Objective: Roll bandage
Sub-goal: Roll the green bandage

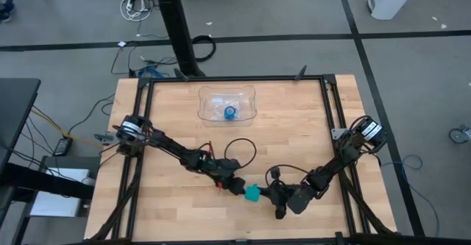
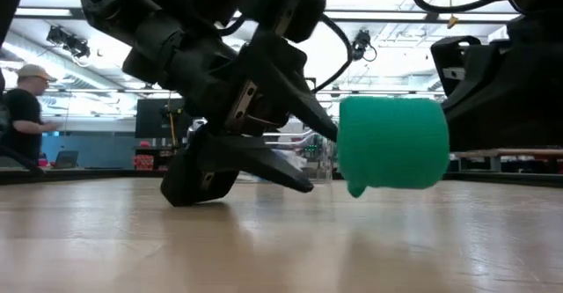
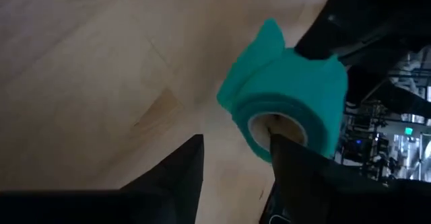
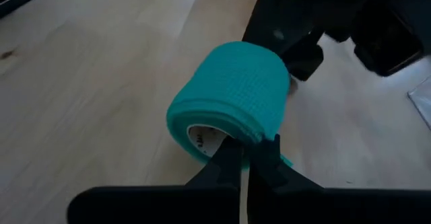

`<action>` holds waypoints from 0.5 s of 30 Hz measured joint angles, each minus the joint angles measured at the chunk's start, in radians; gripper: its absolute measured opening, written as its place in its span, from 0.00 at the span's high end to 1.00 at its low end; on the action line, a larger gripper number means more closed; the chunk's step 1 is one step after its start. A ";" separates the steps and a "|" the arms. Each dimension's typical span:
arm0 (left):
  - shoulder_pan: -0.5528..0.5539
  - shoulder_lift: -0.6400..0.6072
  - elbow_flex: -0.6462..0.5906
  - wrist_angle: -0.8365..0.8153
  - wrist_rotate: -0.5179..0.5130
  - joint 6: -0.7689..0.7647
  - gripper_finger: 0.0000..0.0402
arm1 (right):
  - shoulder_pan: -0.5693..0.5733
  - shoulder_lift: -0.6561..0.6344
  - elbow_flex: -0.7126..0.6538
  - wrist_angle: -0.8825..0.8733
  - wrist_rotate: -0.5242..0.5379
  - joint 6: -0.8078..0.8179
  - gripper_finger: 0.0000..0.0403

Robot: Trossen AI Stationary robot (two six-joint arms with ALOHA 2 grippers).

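Near the front edge of the wooden surface, between the two arms, the bandage is a short teal roll held just clear of the wood. The right gripper has its jaws together, pinched on the wall of the roll at one open end, one finger inside the pale core. The left gripper sits at the roll's other end with its jaws apart; one finger touches the rim of the core, the other stands free over bare wood. A loose corner of fabric sticks out from the roll. Farther back sits a clear tray holding a small blue roll.
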 joint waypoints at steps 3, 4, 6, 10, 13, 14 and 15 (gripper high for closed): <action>0.000 -0.033 -0.036 -0.011 -0.020 0.019 0.56 | 0.001 0.000 0.000 -0.034 0.000 0.041 1.00; 0.000 -0.045 -0.050 -0.018 -0.034 0.030 0.56 | 0.002 0.000 0.000 -0.052 -0.001 0.066 1.00; 0.000 -0.081 -0.083 -0.022 -0.075 0.054 0.56 | 0.002 0.000 0.000 -0.066 -0.010 0.118 1.00; 0.000 -0.158 -0.128 -0.062 -0.151 0.172 0.56 | -0.020 0.000 -0.001 -0.067 -0.100 0.232 1.00; 0.000 -0.209 -0.139 -0.093 -0.201 0.301 0.56 | -0.049 0.000 -0.001 -0.072 -0.188 0.346 1.00; -0.001 -0.230 -0.138 -0.105 -0.219 0.349 0.56 | -0.060 0.000 -0.001 -0.073 -0.217 0.384 1.00; -0.001 -0.248 -0.138 -0.110 -0.237 0.397 0.56 | -0.072 -0.001 -0.001 -0.073 -0.246 0.422 1.00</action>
